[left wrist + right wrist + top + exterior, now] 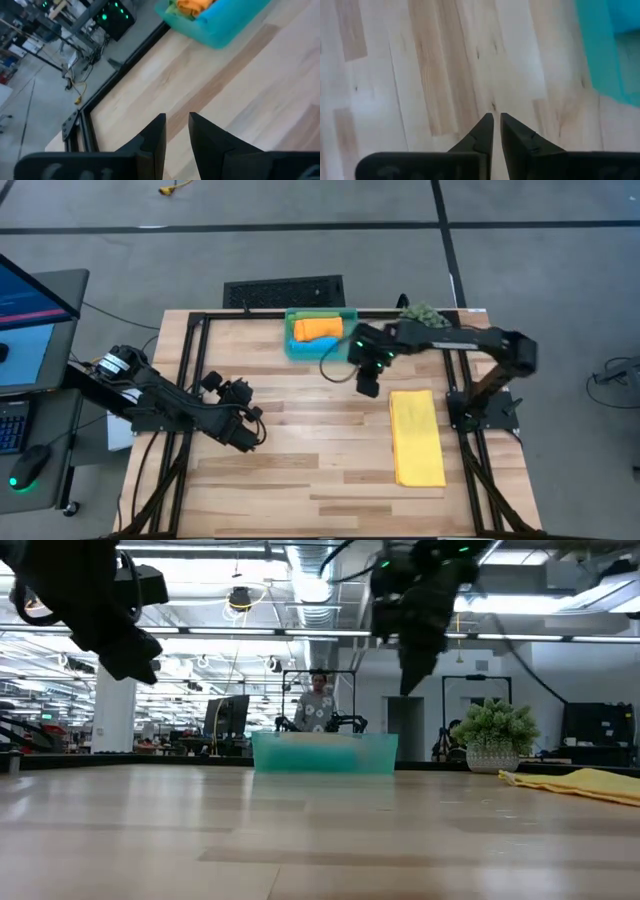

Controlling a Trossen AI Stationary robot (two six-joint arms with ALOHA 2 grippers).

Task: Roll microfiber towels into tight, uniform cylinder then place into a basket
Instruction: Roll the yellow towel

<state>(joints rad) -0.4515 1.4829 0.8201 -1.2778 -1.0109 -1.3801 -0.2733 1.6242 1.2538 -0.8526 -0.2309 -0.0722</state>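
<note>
Floor: grey concrete crossed by dark lines, a floor vent just beyond the tabletop.
Tabletop: pale wood planks on a black frame.
Ceiling: exposed ducts and strip lights.
Left side: desk with monitor, keyboard and mouse.
Background: person standing, potted plant.

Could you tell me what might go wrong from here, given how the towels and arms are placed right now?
1. The yellow towel lies flat close to the table's right edge; rolling it there could push it off.
2. The basket already holds an orange towel and a blue one, so a loose roll may not fit.
3. The right tool hangs empty just beside the basket and could nudge it; the left tool waits far off.
</note>
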